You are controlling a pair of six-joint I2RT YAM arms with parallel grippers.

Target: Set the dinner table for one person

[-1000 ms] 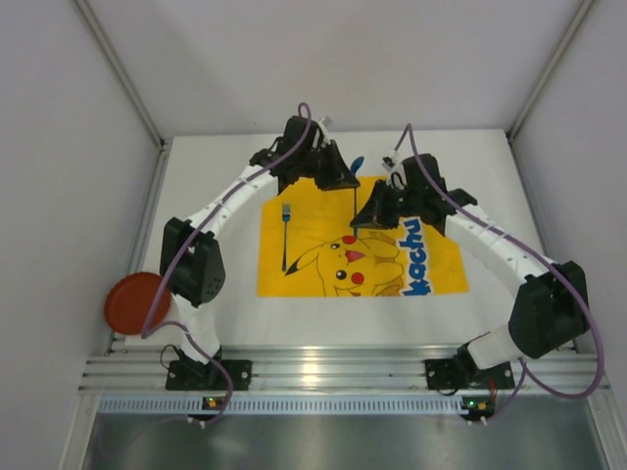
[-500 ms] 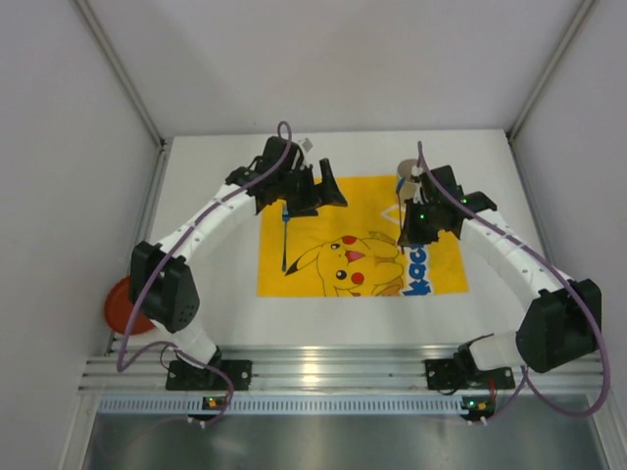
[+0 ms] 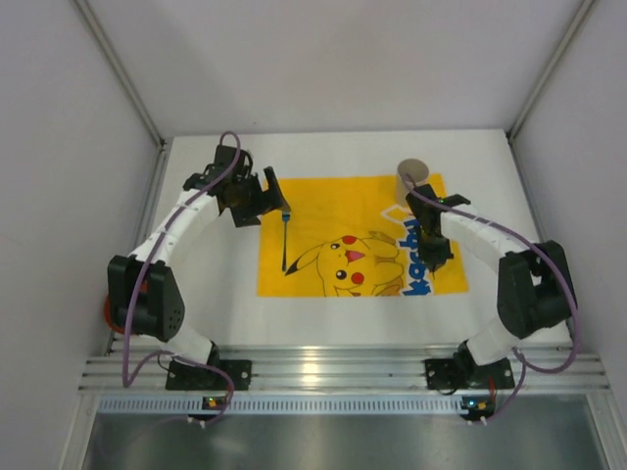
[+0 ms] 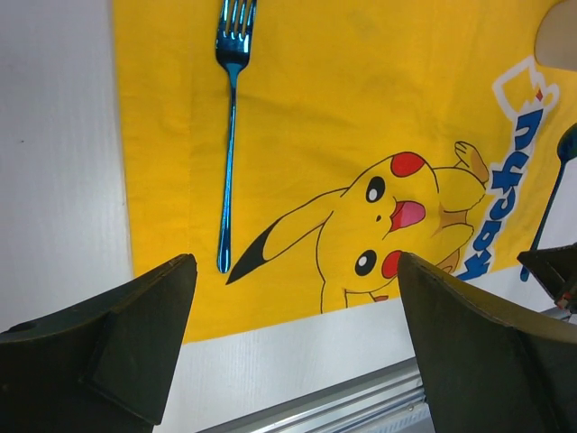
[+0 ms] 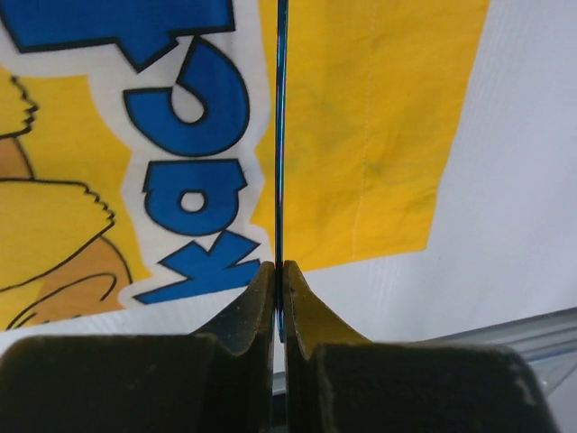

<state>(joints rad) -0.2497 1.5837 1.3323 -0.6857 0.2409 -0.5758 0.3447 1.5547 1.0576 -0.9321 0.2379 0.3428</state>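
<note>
The white dinner table [image 3: 220, 313] carries a yellow Pikachu mat [image 3: 323, 211]. A blue fork [image 3: 285, 240] lies along the mat's left side, its tines at the far end [image 4: 230, 135]. My left gripper [image 3: 272, 199] hovers beside the fork's tines, open and empty [image 4: 294, 298]. My right gripper [image 3: 432, 260] is over the mat's right side, shut on the thin handle of a blue utensil [image 5: 280, 135]. In the left wrist view that utensil [image 4: 552, 203] ends in a rounded tip.
A beige cup [image 3: 413, 174] stands at the mat's far right corner. A red plate [image 3: 109, 311] lies at the table's left edge, mostly hidden behind my left arm. A ribbed aluminium rail [image 3: 333, 370] runs along the near edge.
The two grippers met over the mat's far middle. The left one opened and swung away to the left. The right one carried the blue utensil to the mat's right side, uncovering the cup.
</note>
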